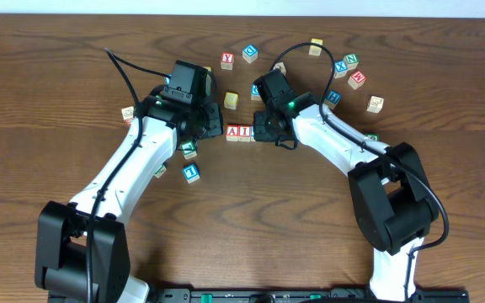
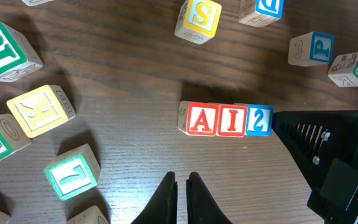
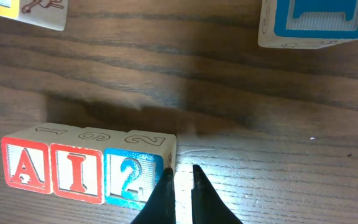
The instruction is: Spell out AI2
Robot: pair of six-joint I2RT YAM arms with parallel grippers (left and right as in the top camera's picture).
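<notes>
From the left wrist, three blocks are seen set in a straight row on the wooden desk [image 2: 123, 143], touching side to side: a red A block [image 2: 200, 119], a red I block [image 2: 231, 120] and a blue 2 block [image 2: 259, 120] — read together, AI2. The left hand [image 2: 181, 186] is held just short of the row, on the camera's side. Its fingers are pressed together with nothing between them. The black tip of the right hand [image 2: 288, 127] is seen close against the 2 block's outer end. Loose blocks are scattered around the row: a yellow S block [image 2: 199, 17] beyond it, a blue P block [image 2: 312, 48] past its 2 end, and a green L block [image 2: 72, 176] off its A end.

From the right wrist, the row is seen at the lower left, with the 2 block nearest the fingers. The right hand's fingers are drawn almost together — only a sliver of desk shows between them — and nothing is gripped. One fingertip is placed right at the outer face of the 2 block; whether it actually touches cannot be told.

From overhead, the row is found about the middle of the desk, a little toward the far edge, between the two hands. The A and I can be read; the 2 is largely covered by the right hand. Most spare blocks are spread toward the far edge and the far right corner.
</notes>
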